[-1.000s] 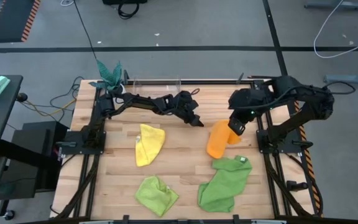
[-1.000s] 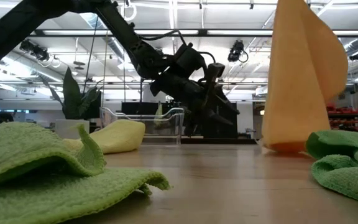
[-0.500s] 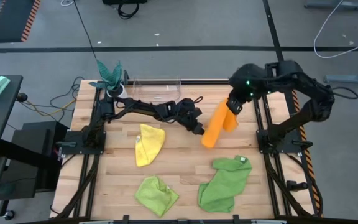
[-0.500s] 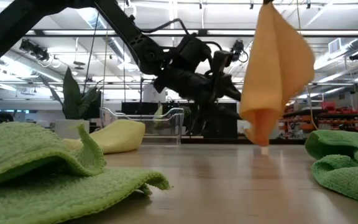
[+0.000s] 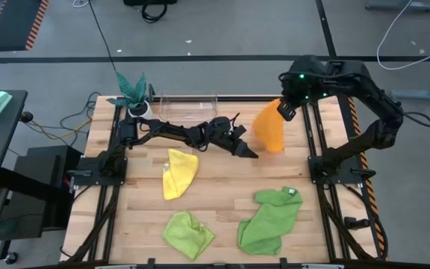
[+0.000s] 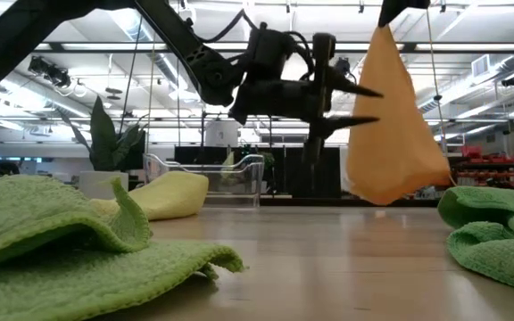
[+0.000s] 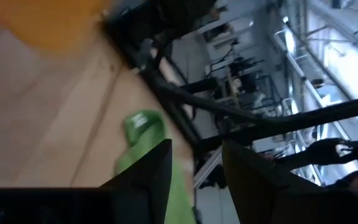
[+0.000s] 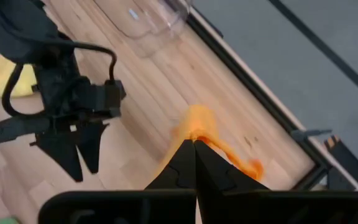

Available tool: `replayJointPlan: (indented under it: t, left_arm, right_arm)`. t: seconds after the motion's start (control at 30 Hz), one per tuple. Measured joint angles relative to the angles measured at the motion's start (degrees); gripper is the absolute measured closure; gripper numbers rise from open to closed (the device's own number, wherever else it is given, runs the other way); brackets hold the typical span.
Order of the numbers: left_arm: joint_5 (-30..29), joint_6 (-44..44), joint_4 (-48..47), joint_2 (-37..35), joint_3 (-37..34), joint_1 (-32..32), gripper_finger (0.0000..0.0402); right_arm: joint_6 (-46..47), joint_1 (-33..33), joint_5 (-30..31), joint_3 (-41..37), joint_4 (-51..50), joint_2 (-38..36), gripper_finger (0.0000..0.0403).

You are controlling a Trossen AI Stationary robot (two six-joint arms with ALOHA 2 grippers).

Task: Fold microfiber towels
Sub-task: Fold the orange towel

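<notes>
Dangling the orange towel (image 5: 269, 131) clear of the surface (image 5: 222, 196), the right pincer (image 5: 284, 110) stays clamped on its corner while the left pincer (image 5: 246, 152), fingers apart, lines up beside it to catch the hanging cloth

3 towels (image 5: 180, 173) lie on the table (image 5: 222, 190); a 4th (image 5: 269, 128) hangs above.

The orange towel (image 5: 269, 131) hung draped above the table's far right. Yellow (image 5: 178, 172), lime (image 5: 187, 232) and mid-green (image 5: 270, 220) towels lay crumpled.

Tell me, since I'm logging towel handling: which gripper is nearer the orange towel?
Right. The right gripper is shut on the orange towel, holding it off the table; the left gripper hovers open just beside it.
</notes>
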Motion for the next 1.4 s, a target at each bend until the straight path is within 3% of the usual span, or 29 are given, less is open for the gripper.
replayJointPlan:
  t: [0.37, 0.47, 0.73, 0.97, 1.4]
  left_arm:
    - [-16.9, 0.6, -0.7, -0.1, 0.0, 1.8, 0.026]
    - [-18.9, 0.7, 0.2, -0.1, 0.0, 3.3, 0.0256]
    - [-16.0, -1.0, 5.6, 0.0, 0.0, 5.9, 0.0252]
    - [-11.5, -2.6, 11.2, 0.0, 0.0, 6.5, 0.0259]
    - [-9.0, -4.8, 21.3, 0.0, 0.0, 0.4, 0.0263]
  right_arm:
    - [-0.4, 0.2, -2.2, 15.9, -0.3, -0.1, 0.0403]
    - [0.9, 1.0, -4.0, 18.0, -0.3, -0.2, 0.0403]
    - [3.5, 5.9, -4.2, 18.6, -0.3, -0.1, 0.0403]
    - [5.3, 6.2, -2.0, 18.6, -0.3, -0.4, 0.0403]
    - [4.8, 6.2, -1.1, 18.6, -0.3, -0.4, 0.0403]
